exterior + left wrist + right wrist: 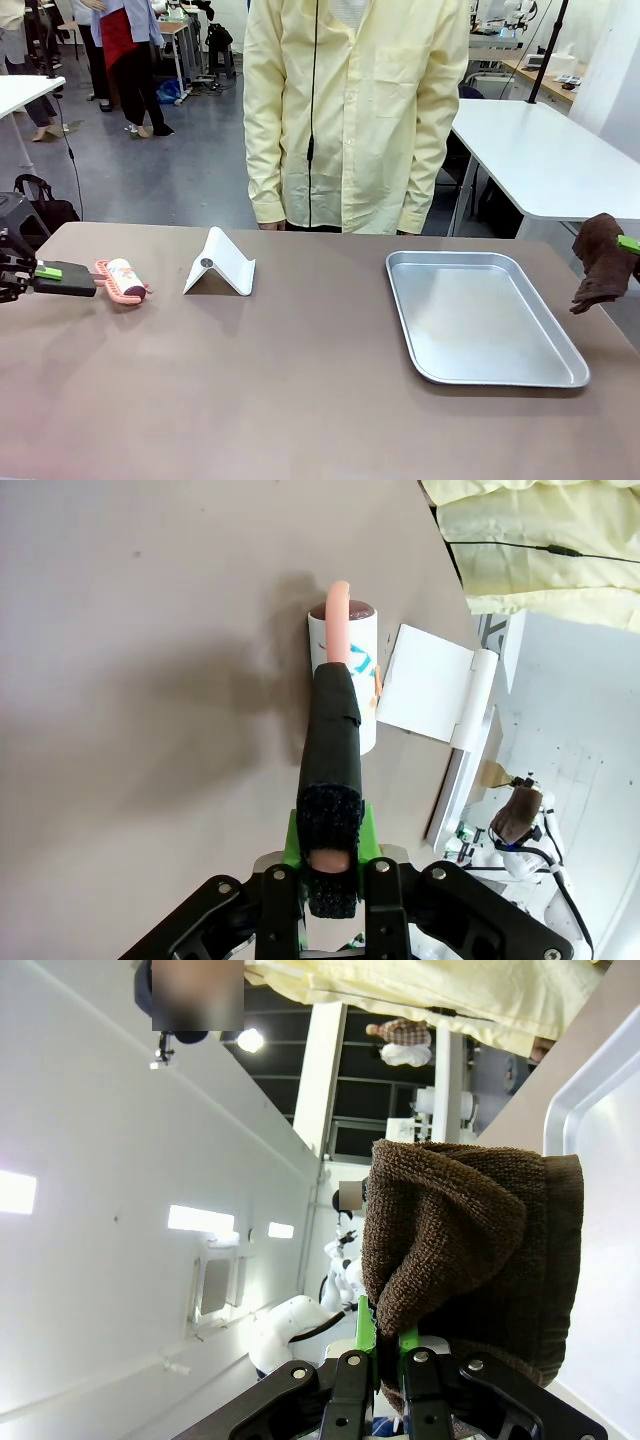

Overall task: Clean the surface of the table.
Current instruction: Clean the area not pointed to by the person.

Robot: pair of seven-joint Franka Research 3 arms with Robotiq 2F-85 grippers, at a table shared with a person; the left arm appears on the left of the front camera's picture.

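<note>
Clamping lint roller [122, 277] handle — left claw [42, 273], near table [300, 390] edge; right claw [382, 1345] clenched on brown cloth [470, 1230].

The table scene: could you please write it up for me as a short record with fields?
table: wide, matte brown top
lint roller: pink frame, white roll, low at the table's left part; contact unclear
brown cloth: hanging bunched at the table's right edge
tray: silver metal, right of middle
stand: white, folded, left of middle
left claw: shut on the lint roller's black-wrapped handle
right claw: shut on the brown cloth
person: yellow shirt, standing at the far side
</note>
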